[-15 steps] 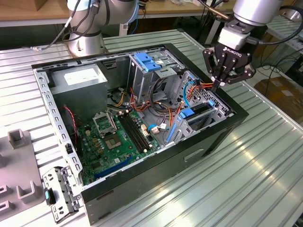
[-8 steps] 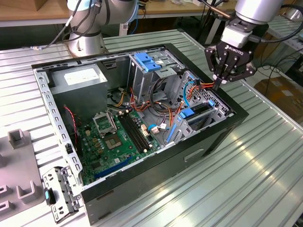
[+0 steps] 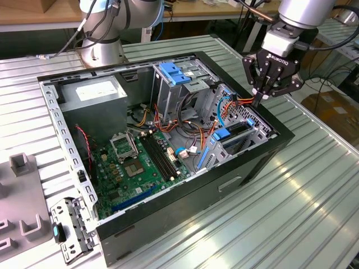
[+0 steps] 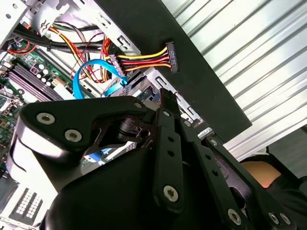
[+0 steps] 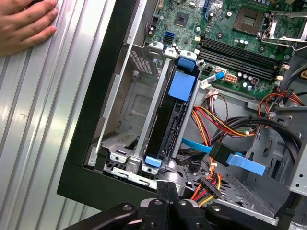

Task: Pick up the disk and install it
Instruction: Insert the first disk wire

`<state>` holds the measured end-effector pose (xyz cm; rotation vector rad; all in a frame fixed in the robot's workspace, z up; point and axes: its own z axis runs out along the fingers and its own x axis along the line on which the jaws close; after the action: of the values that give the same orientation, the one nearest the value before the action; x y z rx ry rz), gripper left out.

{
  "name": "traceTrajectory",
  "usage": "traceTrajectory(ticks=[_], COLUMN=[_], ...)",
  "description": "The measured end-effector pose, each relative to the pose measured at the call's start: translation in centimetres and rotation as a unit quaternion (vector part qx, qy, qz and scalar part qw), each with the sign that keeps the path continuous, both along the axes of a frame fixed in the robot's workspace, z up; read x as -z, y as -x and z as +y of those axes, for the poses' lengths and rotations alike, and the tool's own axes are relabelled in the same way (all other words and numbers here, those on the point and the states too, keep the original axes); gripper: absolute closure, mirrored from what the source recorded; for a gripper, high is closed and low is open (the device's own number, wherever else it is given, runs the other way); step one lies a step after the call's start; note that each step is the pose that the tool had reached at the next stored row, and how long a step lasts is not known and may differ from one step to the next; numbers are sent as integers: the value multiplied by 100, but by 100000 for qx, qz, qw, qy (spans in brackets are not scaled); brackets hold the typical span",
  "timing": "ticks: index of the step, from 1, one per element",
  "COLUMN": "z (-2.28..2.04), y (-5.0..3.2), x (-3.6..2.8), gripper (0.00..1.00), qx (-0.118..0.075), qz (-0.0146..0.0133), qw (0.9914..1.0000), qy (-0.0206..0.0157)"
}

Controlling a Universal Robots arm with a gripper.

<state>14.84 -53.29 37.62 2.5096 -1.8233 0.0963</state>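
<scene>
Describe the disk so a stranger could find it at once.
Find the open computer case on the ribbed table. In its drive cage, near the claw, the disk stands on edge. Its blue bracket and dark body differ from the grey walls beside.

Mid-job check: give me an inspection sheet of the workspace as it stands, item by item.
Surface: ribbed metal table carrying the open computer case.
Job's things: disk stands on edge in the drive cage at the case's corner.
Clutter: grey metal bracket and grey fixture blocks on the table at the exterior view's left.
Grippers: gripper shut, holding nothing, above the case edge by the drive cage.
Cables: blue data cable and red-yellow-black power lead loose beside the disk, power connector free.
Surroundings: a hand rests on the table by the case; second arm base behind.
</scene>
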Motion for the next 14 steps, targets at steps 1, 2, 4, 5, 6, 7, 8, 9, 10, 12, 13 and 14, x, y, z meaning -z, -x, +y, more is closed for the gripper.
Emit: traceTrajectory(ticks=[1,2,4,5,6,7,8,9,10,12,13,14], z=[0,0,0,0,0,0,0,0,0,0,0,0], y=[0,0,0,0,0,0,0,0,0,-1,-3,-10], x=[0,-1,-2,-2,-2,-1,-2,-2,-2,-2,-2,-2], gripper=[89,89,89,89,89,89,89,83,83,81,75,75], qx=[-89,-342,-2075,-4515,-4583,-4584,-4584,-4585,-4586,-4587,-4619,-4811], qz=[-1,-2,-2,2,-1,-1,0,0,-2,0,-1,1], qw=[100000,99999,99978,99898,99895,99895,99895,99895,99895,99895,99893,99884], qy=[-10,-8,-4,-2,-3,-6,-4,-3,-1,-4,-1,4])
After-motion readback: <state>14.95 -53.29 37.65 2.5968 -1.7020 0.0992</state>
